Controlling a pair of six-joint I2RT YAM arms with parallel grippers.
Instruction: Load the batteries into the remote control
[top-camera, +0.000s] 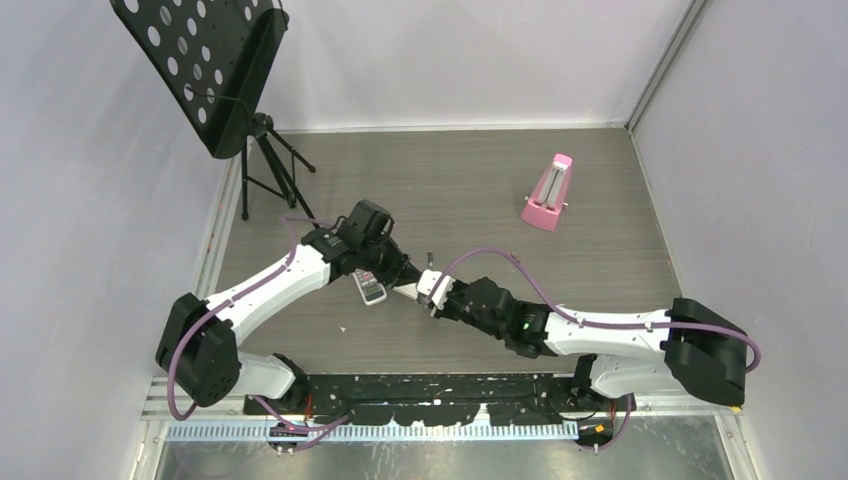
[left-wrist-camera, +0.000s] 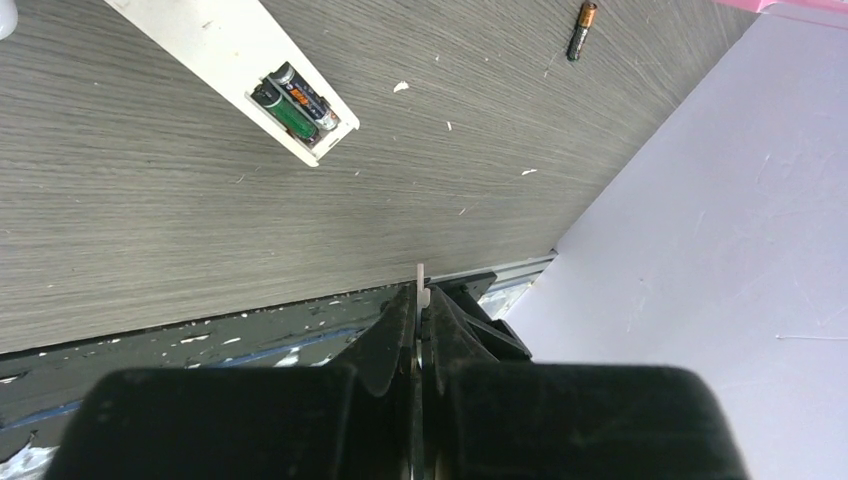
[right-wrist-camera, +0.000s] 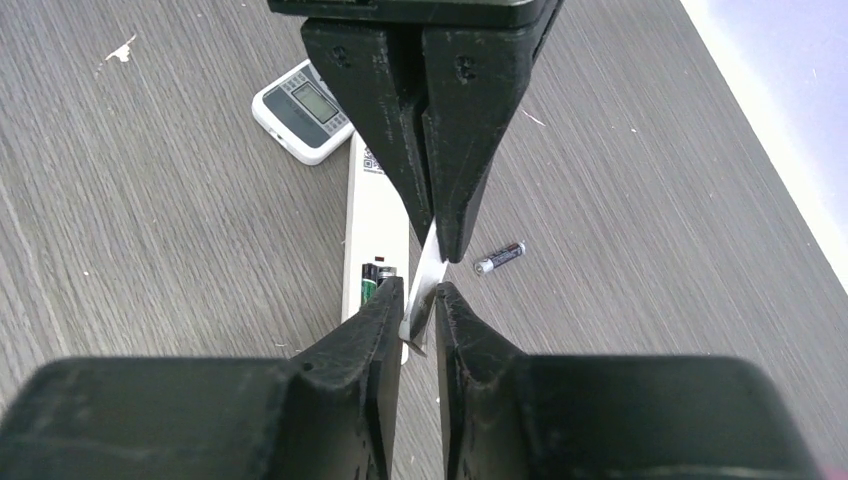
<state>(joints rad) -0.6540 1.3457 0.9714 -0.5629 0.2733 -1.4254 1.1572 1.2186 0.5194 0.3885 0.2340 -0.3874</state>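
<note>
We see the remote (right-wrist-camera: 303, 110) in the upper left of the right wrist view. It is short, white and round-cornered, and it lies flat, face up, showing a dark panel with a pale screen. Two batteries (right-wrist-camera: 375, 278), one black and one green, lie side by side in the open bay of the slim remote (right-wrist-camera: 378, 215) near mid-frame. A third battery (right-wrist-camera: 499, 258), dark with a silvery tip, lies loose just right of that.

place: robotics lab test cell | enclosure: plain pale wall panels (top-camera: 450, 60) shut in three sides of a grey wood-grain table (top-camera: 470, 185) | rig: white-and-black left arm (top-camera: 270, 285) and right arm (top-camera: 610, 335) bolted to a black base rail (top-camera: 450, 385) at the near edge; purple cables (top-camera: 492, 251) looped along them | props: black perforated music stand (top-camera: 215, 70); pink metronome (top-camera: 548, 193)
</note>
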